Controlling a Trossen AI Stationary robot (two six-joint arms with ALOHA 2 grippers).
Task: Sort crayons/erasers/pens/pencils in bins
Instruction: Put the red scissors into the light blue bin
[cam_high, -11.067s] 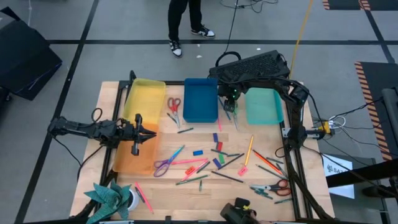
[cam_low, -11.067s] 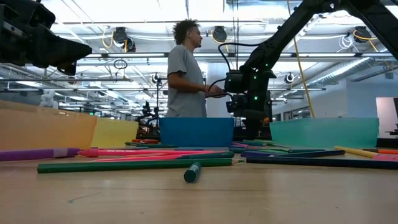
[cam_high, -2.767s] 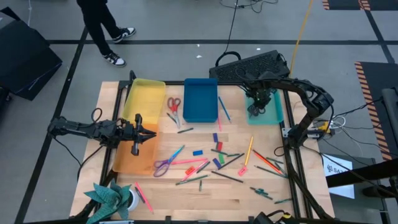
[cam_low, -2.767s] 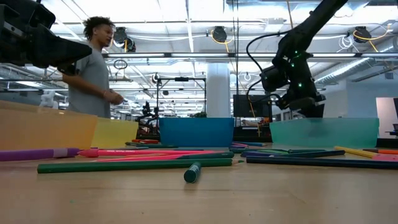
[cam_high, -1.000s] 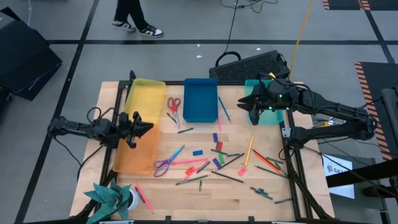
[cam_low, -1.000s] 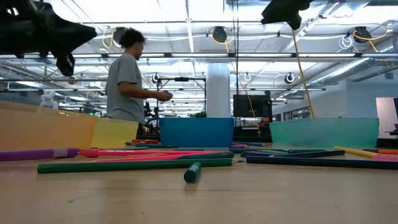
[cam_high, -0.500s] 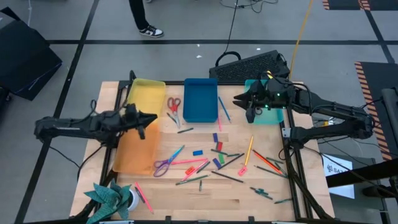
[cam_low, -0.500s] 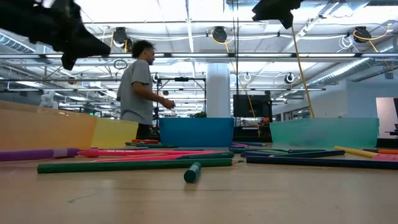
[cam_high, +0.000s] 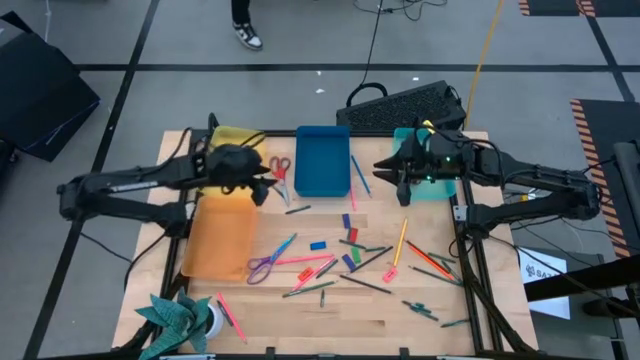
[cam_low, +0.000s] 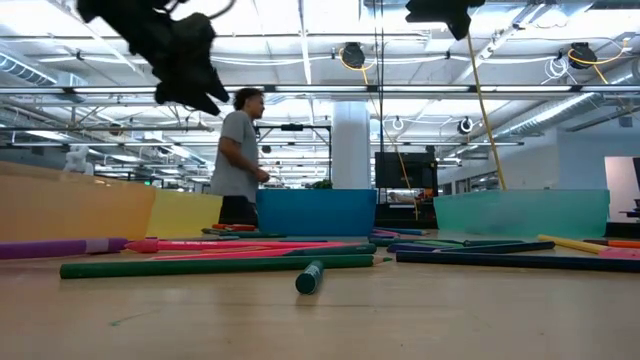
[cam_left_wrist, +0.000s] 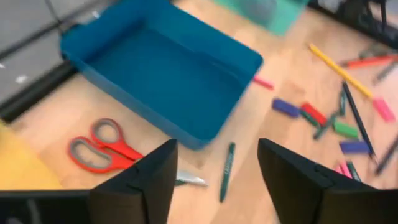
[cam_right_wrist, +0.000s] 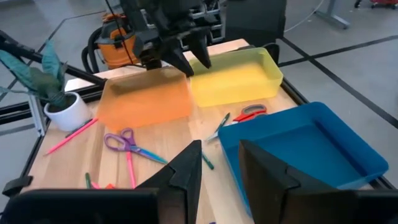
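Crayons, pens and pencils lie scattered on the wooden table, with small erasers among them: blue (cam_high: 318, 244), red (cam_high: 352, 235), purple (cam_high: 346, 220) and pink (cam_high: 389, 273). The bins stand along the far and left sides: yellow (cam_high: 232, 150), orange (cam_high: 218, 235), blue (cam_high: 322, 160) and teal (cam_high: 430, 180). My left gripper (cam_high: 262, 186) hovers open above the red scissors (cam_left_wrist: 102, 146), between the yellow and blue bins. My right gripper (cam_high: 395, 178) hangs open high above the table, between the blue and teal bins, holding nothing.
A black case with a handle sits beyond the far edge behind the teal bin. Purple scissors (cam_high: 265, 265) lie near the orange bin. A potted plant (cam_high: 180, 315) stands at the near left corner. A person (cam_low: 238, 155) walks beyond the table.
My left gripper has swung from above the orange bin toward the table's far right, over to the red scissors beside the blue bin. My right gripper has risen high above the table. The person behind the table has walked on.
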